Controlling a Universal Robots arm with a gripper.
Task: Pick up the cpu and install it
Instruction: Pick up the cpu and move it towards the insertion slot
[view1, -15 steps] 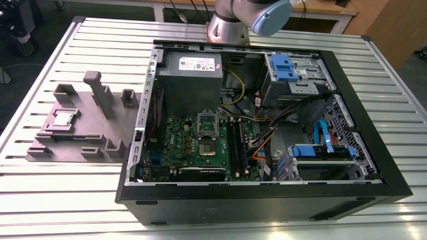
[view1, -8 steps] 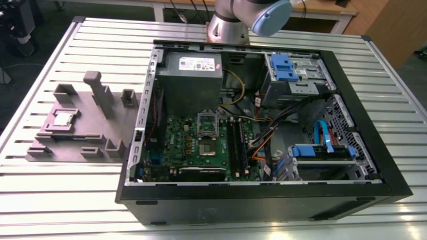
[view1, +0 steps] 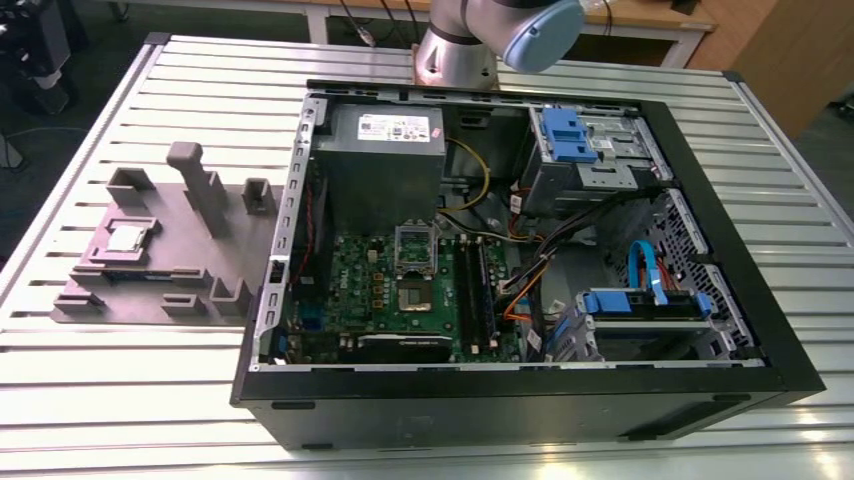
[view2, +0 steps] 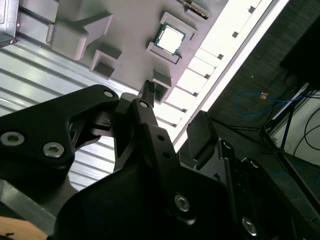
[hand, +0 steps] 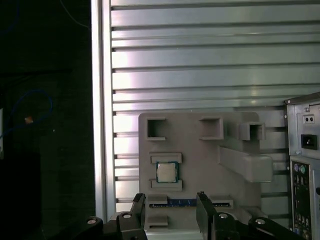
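My hand (hand: 170, 197) is apart, with nothing between its two black fingers (hand: 139, 207), and it touches nothing. In the first wrist view the cpu (hand: 166, 172) lies flat in a shallow recess of the grey holder block (hand: 200, 160), in line with the gap between my fingertips and clear of them. The second wrist view shows my hand (view2: 175, 102) from the side, with the cpu (view2: 170, 38) beyond it on the same block (view2: 125, 40).

The exterior view takes in most of the bench. The cpu (view1: 128, 238) sits in the block (view1: 200, 265) at the exterior view's left, well apart from the open computer case (view1: 534, 400). Inside the case are the green motherboard (view1: 380, 290), its socket (view1: 415, 297) uncovered, and the grey power supply (view1: 380, 140). My arm (view1: 481, 40) rises behind the case.

The counter (view1: 134, 380) is ribbed bare metal, bright with glare. Past its edge the second wrist view shows a dark floor with a loose blue cable (view2: 255, 100).
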